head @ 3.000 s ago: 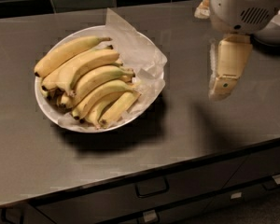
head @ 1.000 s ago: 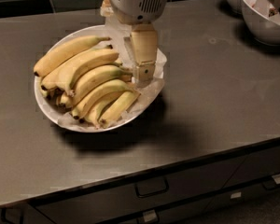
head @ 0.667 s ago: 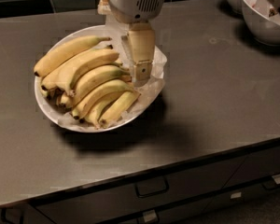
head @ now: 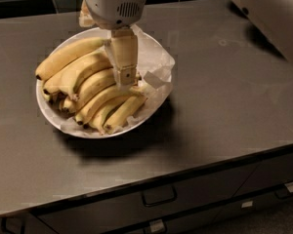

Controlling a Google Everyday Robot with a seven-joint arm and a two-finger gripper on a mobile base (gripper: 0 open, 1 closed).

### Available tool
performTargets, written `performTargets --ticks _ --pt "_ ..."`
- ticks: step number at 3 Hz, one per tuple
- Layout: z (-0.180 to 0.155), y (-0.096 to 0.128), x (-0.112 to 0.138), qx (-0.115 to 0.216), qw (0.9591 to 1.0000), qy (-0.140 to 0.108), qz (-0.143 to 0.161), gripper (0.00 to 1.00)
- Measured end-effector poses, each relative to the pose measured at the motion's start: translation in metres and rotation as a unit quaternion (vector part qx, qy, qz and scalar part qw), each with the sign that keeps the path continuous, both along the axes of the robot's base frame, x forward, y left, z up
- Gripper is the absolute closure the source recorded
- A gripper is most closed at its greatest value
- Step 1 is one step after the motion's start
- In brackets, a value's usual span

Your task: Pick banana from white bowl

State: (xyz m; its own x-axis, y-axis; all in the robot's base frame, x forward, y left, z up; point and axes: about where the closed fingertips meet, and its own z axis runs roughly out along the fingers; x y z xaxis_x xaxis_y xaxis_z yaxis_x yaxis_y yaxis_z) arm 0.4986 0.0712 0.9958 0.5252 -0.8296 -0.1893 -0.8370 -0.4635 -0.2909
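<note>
The white bowl, wide, shallow and lined with crumpled white paper, sits at the left middle of the dark counter. Several ripe yellow bananas with dark tips lie side by side in it. My gripper hangs down at a slight tilt from its white wrist housing over the bowl. Its tip is down at the right-hand ends of the middle bananas, touching or just above them. It hides part of the bowl's far rim and the paper behind it.
The dark counter stretches to the right of the bowl. Its front edge runs above drawers with handles. A large pale part of the robot crosses the top right corner. Dark wall tiles line the back.
The gripper came from right of the bowl to over the bananas, then shifted slightly left in the last second. The bananas and bowl have not moved.
</note>
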Motion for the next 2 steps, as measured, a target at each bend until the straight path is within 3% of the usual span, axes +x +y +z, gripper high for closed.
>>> performTargets --ticks 2 --pt "-0.0103 0.0143 0.0006 0.003 0.9999 0.002 0.012 0.26"
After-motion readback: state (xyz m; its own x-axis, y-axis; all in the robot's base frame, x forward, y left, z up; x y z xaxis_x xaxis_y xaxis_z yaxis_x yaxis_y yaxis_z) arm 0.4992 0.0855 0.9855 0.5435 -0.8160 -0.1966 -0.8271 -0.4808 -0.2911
